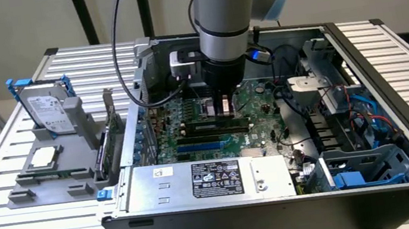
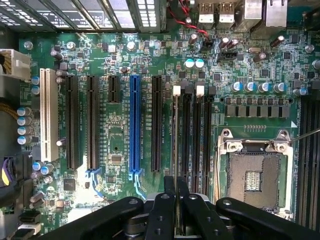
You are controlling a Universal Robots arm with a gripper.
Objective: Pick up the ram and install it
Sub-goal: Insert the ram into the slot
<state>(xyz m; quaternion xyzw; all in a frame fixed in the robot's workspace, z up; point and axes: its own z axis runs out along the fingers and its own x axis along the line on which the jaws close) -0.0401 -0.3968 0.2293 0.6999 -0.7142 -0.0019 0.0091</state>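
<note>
Robotics lab bench: slatted aluminium table [image 1: 35,219], opened black computer case [image 1: 283,214], grey parts fixture [image 1: 54,183] alongside.

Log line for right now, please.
pincer: shut on ram | ram: edge-on over black slots beside CPU socket | case: open

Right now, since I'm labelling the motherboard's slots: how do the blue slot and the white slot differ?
Colour: the blue slot is blue, the white slot white. Position: the blue slot lies nearer the CPU socket than the white slot, with black slots between them. Both are long, narrow, parallel and empty.
</note>
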